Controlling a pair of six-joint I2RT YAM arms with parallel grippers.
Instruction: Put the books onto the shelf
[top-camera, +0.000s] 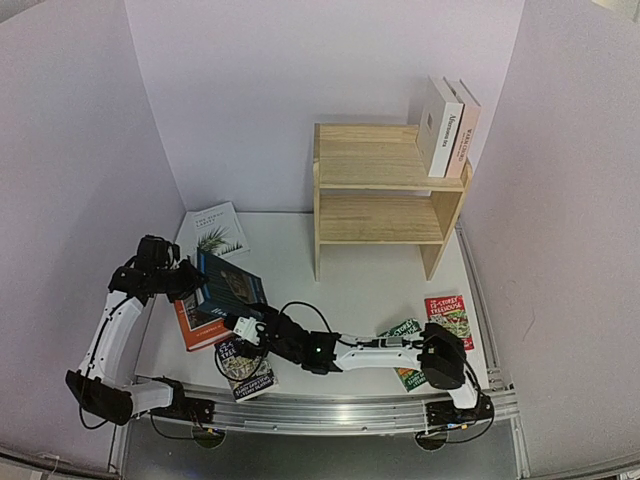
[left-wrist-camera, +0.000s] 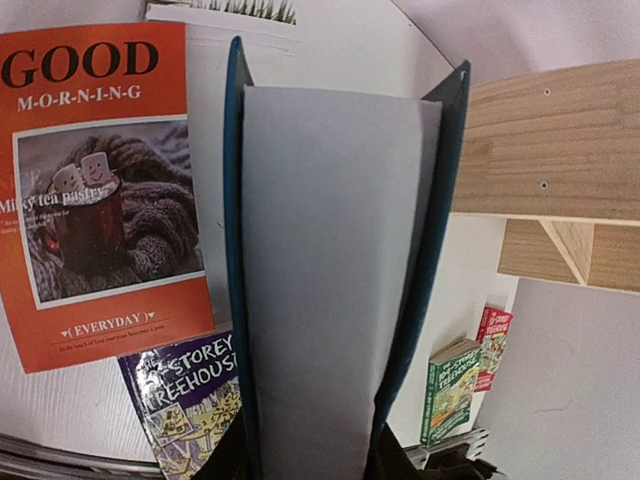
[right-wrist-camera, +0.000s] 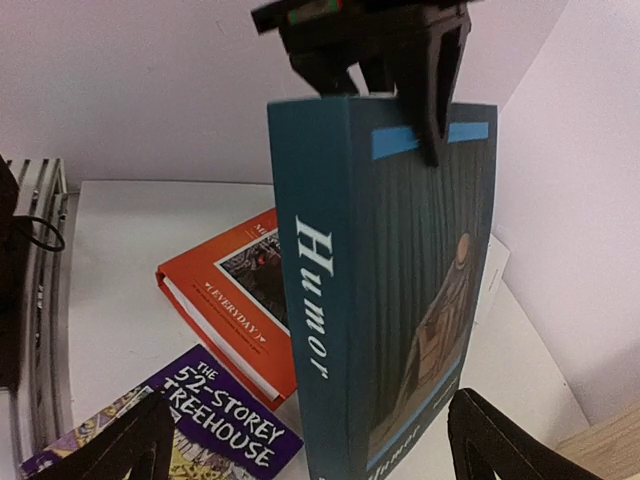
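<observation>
2 grippers attend 1 book. My left gripper (top-camera: 190, 280) is clamped on the head of the navy "Humor" hardback (right-wrist-camera: 400, 300), a finger on each cover, so the book hangs upright beneath it. My right gripper (top-camera: 243, 327) stands spread wide around the book's lower part, touching nothing that I can see.

I judge the right should take over and carry alone: hold the squeeze firm, because the page block is thick and probably heavy, and keep the spine vertical. The right needs to close on the book first, then the left can let go and back away.

Under the left gripper lie the glossy orange "GOOD" hardback (left-wrist-camera: 100, 190) and a thin purple Treehouse paperback (left-wrist-camera: 185, 400). Farther to its right are the green paperback (left-wrist-camera: 450, 390) and the red paperback (left-wrist-camera: 495, 345). Beyond them stands the shelf (top-camera: 380, 215), bare pale wood with square edges, and 2 pale books (top-camera: 447, 128) are upright on its top tier.
</observation>
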